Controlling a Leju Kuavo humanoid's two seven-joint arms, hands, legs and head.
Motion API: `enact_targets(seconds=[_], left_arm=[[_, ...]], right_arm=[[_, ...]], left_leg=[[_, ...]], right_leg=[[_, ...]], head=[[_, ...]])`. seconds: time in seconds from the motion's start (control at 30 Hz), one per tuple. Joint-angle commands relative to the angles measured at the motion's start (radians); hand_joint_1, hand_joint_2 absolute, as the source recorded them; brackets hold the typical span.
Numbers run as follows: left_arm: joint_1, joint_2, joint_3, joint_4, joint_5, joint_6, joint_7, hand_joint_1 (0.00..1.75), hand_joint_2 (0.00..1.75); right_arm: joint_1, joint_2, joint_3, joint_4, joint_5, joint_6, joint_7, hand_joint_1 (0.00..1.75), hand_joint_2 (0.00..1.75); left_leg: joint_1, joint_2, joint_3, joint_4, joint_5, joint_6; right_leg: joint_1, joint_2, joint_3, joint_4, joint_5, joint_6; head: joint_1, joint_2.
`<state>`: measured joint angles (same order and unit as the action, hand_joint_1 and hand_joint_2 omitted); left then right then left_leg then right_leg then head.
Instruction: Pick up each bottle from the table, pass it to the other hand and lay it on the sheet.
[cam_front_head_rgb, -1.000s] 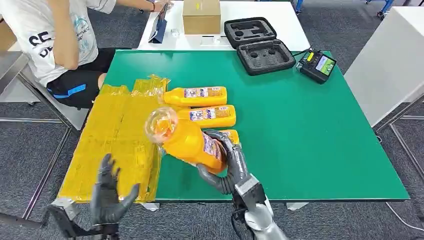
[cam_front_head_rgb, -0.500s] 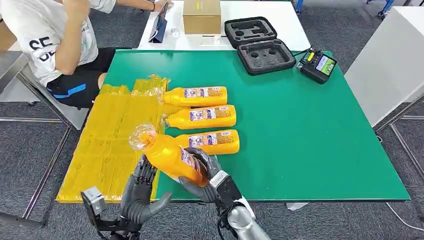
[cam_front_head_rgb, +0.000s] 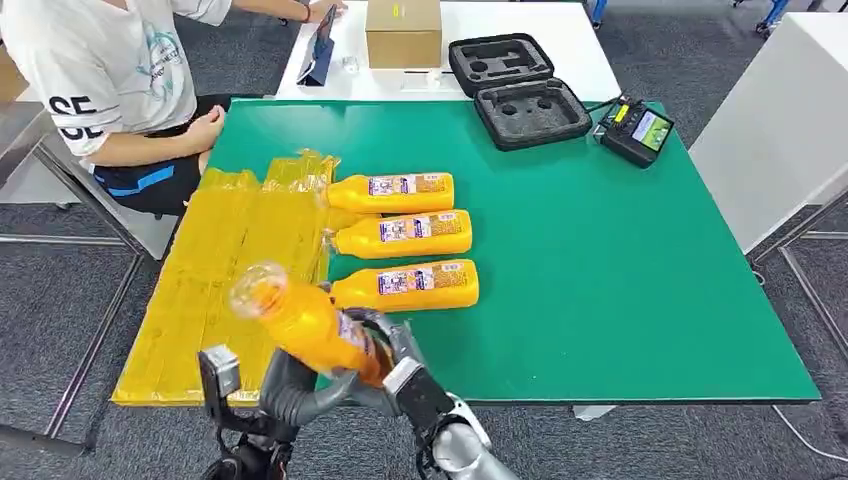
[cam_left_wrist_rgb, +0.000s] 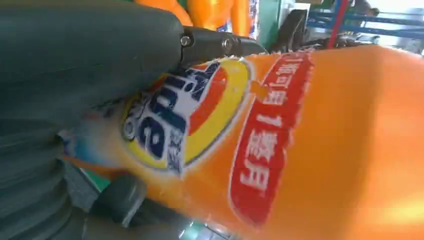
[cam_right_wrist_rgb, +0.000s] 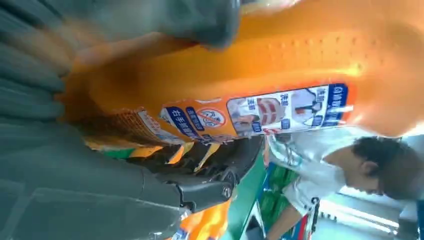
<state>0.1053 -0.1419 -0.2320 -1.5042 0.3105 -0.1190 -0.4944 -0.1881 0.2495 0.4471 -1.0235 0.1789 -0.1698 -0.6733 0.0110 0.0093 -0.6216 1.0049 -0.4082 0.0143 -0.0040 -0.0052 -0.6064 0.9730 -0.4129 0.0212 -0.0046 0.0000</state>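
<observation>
Orange bottle (cam_front_head_rgb: 305, 325) between both robot hands

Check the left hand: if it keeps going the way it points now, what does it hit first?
The left hand already touches the held orange bottle, which the right hand grips. Nothing lies between; depth beyond the bottle is unclear.

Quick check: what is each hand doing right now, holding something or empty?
Left hand: open, touching the orange plastic bottle, not holding it.
Right hand: gripping the same bottle at its base.
</observation>
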Motion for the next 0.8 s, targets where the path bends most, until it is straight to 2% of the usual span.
enact_targets(seconds=[0.03,0.2,0.43,0.63,0.77,0.8], left_arm=[[-0.057,0.016,-0.016,0.122,0.023,-0.009,0.014,0.00,1.75],[-0.062,0.011,0.027,0.097,0.069,-0.002,-0.010,0.00,1.75],[-0.058,0.016,0.053,0.072,0.100,-0.008,-0.011,0.00,1.75],[0.026,0.010,0.120,-0.048,0.154,-0.017,-0.038,0.00,1.75],[0.023,0.005,0.109,-0.042,0.141,-0.028,-0.032,0.00,1.75],[0.018,0.005,0.104,-0.037,0.136,-0.029,-0.032,0.79,1.75]], right_arm=[[-0.023,0.003,0.142,0.066,0.035,0.027,0.015,1.75,1.75],[-0.037,0.004,0.222,0.150,0.099,0.038,0.034,1.75,1.75],[-0.047,-0.007,0.216,0.174,0.099,0.044,0.036,1.75,1.75],[-0.091,-0.019,0.169,0.249,0.130,0.032,0.052,1.75,1.75],[-0.097,-0.017,0.143,0.241,0.128,0.033,0.045,1.75,1.75],[-0.098,-0.015,0.140,0.238,0.129,0.030,0.044,1.75,1.75]], left_leg=[[0.000,-0.001,0.004,-0.001,-0.001,0.000],[0.000,0.000,0.003,-0.001,-0.001,0.000],[0.000,-0.003,0.003,-0.001,-0.001,-0.001],[0.000,0.000,0.004,-0.001,-0.002,0.000],[0.000,0.000,0.002,-0.001,-0.001,0.000],[0.000,-0.002,0.004,-0.001,-0.002,0.000]], right_leg=[[0.000,0.000,0.004,-0.001,-0.001,0.000],[0.000,0.000,0.003,-0.001,-0.001,0.000],[0.000,-0.002,0.003,-0.001,-0.001,-0.001],[0.000,0.000,0.004,-0.001,-0.002,-0.001],[0.000,-0.001,0.001,-0.001,-0.001,0.000],[0.000,-0.002,0.004,-0.001,-0.002,0.000]], head=[[0.001,0.000],[0.001,0.000],[0.000,0.000],[0.001,0.000],[0.001,0.000],[0.000,0.000]])
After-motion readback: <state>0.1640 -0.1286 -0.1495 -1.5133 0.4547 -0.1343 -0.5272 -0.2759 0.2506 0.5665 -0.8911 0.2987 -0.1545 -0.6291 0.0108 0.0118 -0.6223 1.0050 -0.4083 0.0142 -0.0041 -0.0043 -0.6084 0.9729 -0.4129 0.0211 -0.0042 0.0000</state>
